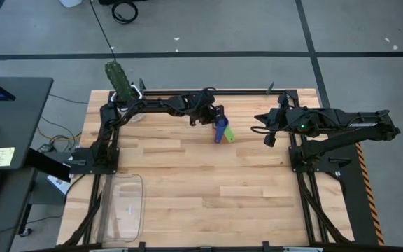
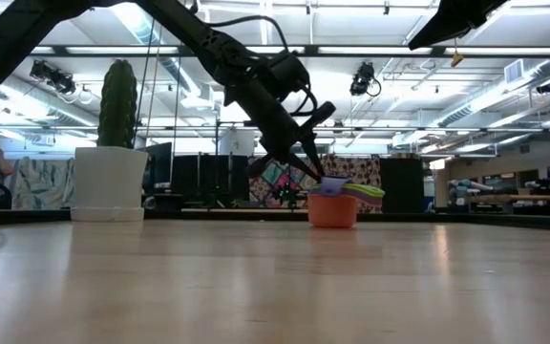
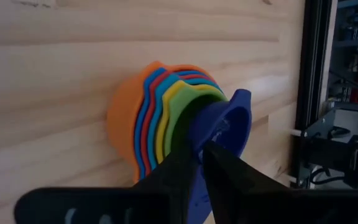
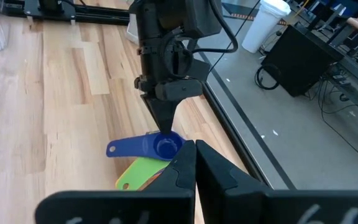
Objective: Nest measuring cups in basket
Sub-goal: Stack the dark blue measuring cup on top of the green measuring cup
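Note:
A nest of measuring cups [image 1: 222, 131] stands on the wooden table far of its middle: orange outermost [image 3: 124, 118], then blue, red, yellow and green, with a dark blue cup [image 3: 227, 123] on top. My left gripper [image 3: 202, 155] reaches it from the far left and is part open at the dark blue cup. My right gripper [image 1: 263, 129] hovers shut to the right of the stack, holding nothing. The clear basket [image 1: 124, 204] lies at the near left corner. My left gripper has the dark blue cup's bowl wall at its rim [image 3: 211, 138] between its two fingers. The fingers [image 4: 162, 124] slant down from the far left. The cup sits in the green cup at the top of the stack, its handle [image 4: 120, 149] sticking out sideways.
A white pot with a green cactus [image 1: 117, 78] stands at the far left corner, behind my left arm. The black frame rail [image 1: 208, 92] runs along the far edge. Bare wood lies between the stack and the basket.

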Motion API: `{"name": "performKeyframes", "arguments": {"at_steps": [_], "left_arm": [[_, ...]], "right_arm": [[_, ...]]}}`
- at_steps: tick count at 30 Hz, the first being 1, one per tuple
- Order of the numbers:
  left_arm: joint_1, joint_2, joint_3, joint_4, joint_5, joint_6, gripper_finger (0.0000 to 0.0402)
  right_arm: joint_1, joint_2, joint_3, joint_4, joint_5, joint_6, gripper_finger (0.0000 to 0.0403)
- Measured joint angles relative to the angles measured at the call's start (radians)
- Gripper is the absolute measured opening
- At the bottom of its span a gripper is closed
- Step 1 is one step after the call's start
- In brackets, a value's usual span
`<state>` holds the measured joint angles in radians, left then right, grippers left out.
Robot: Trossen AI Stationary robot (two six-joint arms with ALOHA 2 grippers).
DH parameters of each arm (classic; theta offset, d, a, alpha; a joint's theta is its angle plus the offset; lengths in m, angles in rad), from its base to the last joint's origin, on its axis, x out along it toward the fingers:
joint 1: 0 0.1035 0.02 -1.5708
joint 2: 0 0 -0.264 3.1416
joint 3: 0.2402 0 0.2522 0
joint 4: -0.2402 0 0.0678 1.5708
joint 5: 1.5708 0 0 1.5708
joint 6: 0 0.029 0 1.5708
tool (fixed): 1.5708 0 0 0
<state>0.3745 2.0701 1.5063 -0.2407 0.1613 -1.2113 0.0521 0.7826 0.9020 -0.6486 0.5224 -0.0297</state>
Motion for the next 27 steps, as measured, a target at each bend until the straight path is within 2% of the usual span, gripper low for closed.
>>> {"name": "performKeyframes", "arguments": {"at_steps": [11,18,24,27], "left_arm": [[0.005,-0.006,-0.001,0.001,0.036,0.003,0.0048],[0.009,-0.006,-0.001,-0.077,0.042,0.076,0.0048],[0.032,-0.006,-0.001,-0.055,0.157,0.072,0.0048],[0.044,-0.006,-0.001,-0.056,0.172,0.071,0.0048]], "right_arm": [[0.0,0.0,0.0,0.0,0.0,0.0,0.0007],[0.0,0.0,0.0,0.0,-0.001,0.0,0.0007],[0.0,0.0,0.0,0.001,-0.001,0.0,0.0007],[0.0,0.0,0.0,0.005,-0.001,0.0,0.0007]]}}
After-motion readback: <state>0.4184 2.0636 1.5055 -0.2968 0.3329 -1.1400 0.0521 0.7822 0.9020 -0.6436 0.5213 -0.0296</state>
